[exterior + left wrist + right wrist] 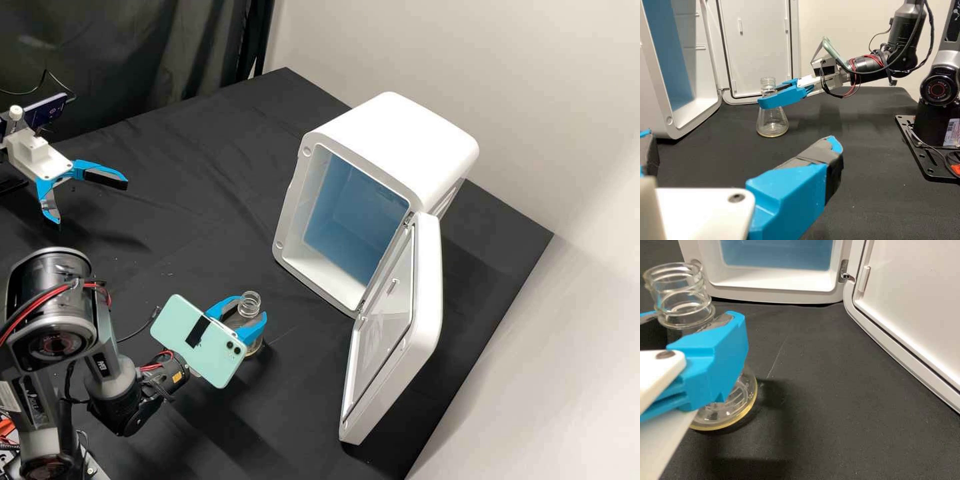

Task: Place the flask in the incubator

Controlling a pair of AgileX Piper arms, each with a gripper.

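Your right end effector (245, 315) clasps the Erlenmeyer flask (677, 290) at its neck: light, rigid, slippery, fragile glass; squeeze gently.

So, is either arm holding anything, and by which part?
Right gripper grips the flask just below its neck, base on the bench. Left gripper holds nothing.

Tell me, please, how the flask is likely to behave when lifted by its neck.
The flask looks like empty clear glass: probably light, fragile and slippery. Its wide base on the bench should resist tipping.
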